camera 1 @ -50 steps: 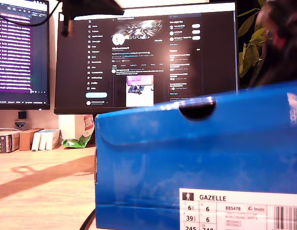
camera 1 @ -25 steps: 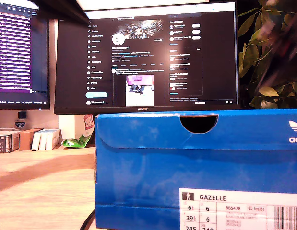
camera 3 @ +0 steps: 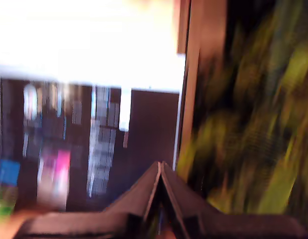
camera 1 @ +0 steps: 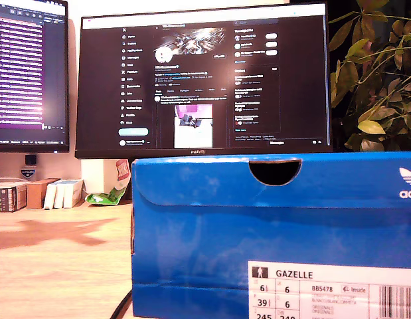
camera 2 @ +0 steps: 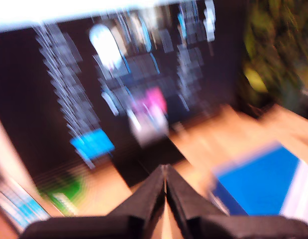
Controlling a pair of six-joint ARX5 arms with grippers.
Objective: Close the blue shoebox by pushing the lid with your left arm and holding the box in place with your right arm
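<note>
At the 5 o'clock part of the exterior view, close to the camera, the blue shoebox (camera 1: 258, 232) stands on the wooden desk (camera 1: 59, 266) with its lid (camera 1: 212, 181) down flat over the body. A half-round finger notch (camera 1: 275, 170) is cut in the lid's front lip, and a white size label (camera 1: 331, 291) reading GAZELLE sits on the end face. Behind the box a dark monitor (camera 1: 202, 80) fills the middle; a second monitor (camera 1: 29, 73) stands at 10 o'clock, a leafy plant (camera 1: 374, 73) at 2 o'clock, and small cartons (camera 1: 36, 194) and a green wrapper (camera 1: 107, 196) at 8 o'clock. No arm shows in this view.

The wrist views alone show the pincers, and both are heavily smeared. In the first wrist view my first gripper (camera 2: 165, 185) has its two dark fingers (camera 2: 146, 196) pressed together at the tips, holding nothing, out in the air before the monitor with a blue patch (camera 2: 258, 181), probably the shoebox, below. In the second wrist view my second gripper (camera 3: 160, 169) likewise has its tips together, holding nothing, pointed toward the monitor's edge and the plant's blurred foliage (camera 3: 253, 124).
</note>
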